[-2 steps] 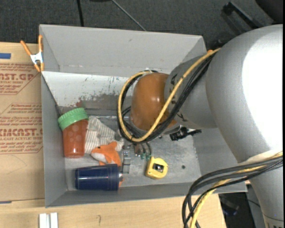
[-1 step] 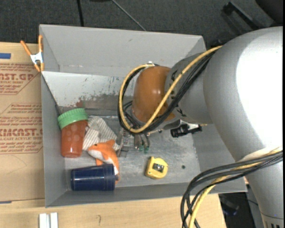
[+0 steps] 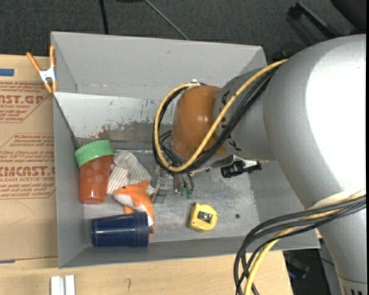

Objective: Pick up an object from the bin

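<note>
The tool point(image 3: 167, 188) sits low in the bin point(image 3: 111, 60), just beside the orange-and-white soft toy point(image 3: 134, 196) lying mid-floor; whether it is spread or pressed together I cannot tell, so grasp and lift apparently remain.

Grey metal bin point(image 3: 111, 60), seen from above. The arm enters from the right, and its hand point(image 3: 171, 188) sits low, just beside an orange-and-white toy fish point(image 3: 134, 196). Left of the fish lie a striped cloth point(image 3: 125, 169) and a green-capped orange bottle point(image 3: 92, 176). A dark blue cylinder point(image 3: 119, 233) and a yellow tape measure point(image 3: 202, 217) lie near the front wall.
</note>
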Controlling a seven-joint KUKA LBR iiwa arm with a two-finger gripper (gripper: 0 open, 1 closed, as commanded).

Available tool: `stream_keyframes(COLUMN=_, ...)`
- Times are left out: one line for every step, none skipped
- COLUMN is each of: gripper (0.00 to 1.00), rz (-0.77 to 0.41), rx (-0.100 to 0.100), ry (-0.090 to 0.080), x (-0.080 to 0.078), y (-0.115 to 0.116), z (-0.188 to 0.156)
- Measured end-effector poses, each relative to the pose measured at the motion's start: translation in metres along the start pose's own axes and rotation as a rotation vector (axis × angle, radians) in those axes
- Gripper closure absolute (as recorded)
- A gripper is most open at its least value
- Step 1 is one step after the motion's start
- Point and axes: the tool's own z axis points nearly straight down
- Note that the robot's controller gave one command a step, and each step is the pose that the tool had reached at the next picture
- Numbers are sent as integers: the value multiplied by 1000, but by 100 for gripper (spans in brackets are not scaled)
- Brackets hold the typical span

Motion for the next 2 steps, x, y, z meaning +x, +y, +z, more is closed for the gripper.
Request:
stream_keyframes(gripper=100, rz=-14, rx=5, ry=14, x=13, y=-8, z=-37)
stream_keyframes(gripper=100, rz=-31, rx=2, ry=10, x=16, y=-10, z=-100)
